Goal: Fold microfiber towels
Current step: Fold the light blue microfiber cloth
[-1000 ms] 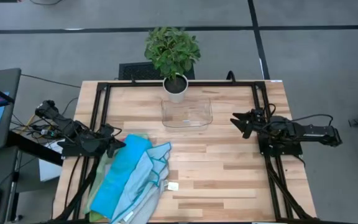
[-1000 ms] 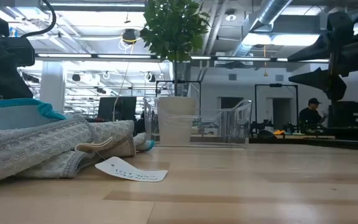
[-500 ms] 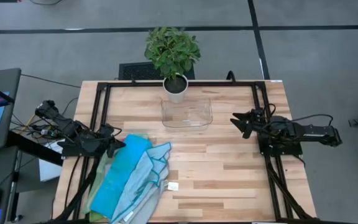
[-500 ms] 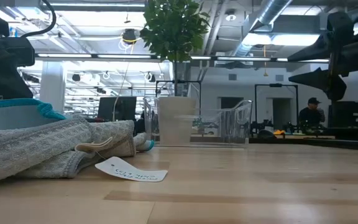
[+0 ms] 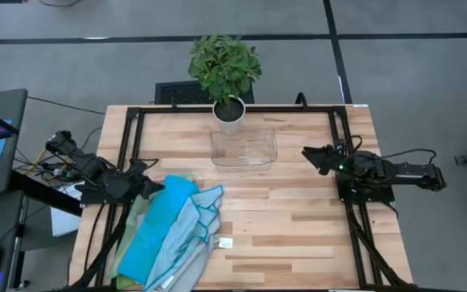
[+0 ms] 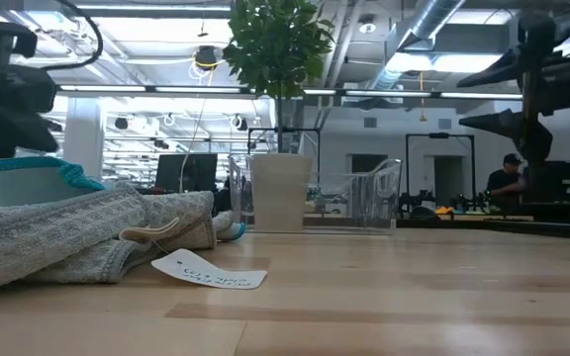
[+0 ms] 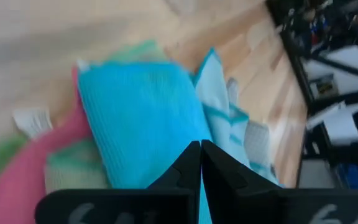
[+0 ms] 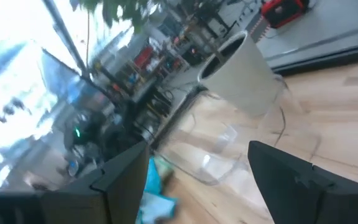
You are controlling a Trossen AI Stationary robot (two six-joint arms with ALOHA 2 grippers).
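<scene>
The microfiber towels lie in a loose pile at the table's near left. A bright blue one (image 5: 154, 231) is on top, a light grey one with teal edging (image 5: 191, 227) lies beside it, and pink (image 7: 17, 180) and green edges show beneath. My left gripper (image 5: 149, 188) is shut and hangs over the pile's far end, pointing slantwise down at the blue towel (image 7: 135, 118); no touch shows. At mid-height on the table's right side my right gripper (image 5: 313, 156) stands open, level and holding nothing (image 8: 197, 168).
A clear plastic tray (image 5: 244, 148) and a potted plant (image 5: 227, 77) stand at the far middle. A white tag (image 5: 224, 242) lies beside the pile. Black frame rails (image 5: 343, 162) run along both sides. Bare wood lies between the pile and the right arm. A person (image 6: 508, 183) is in the room behind the table.
Both grippers have rolled about their own pointing lines while staying in place. The left stays shut and the right stays open. The towels have not moved.
</scene>
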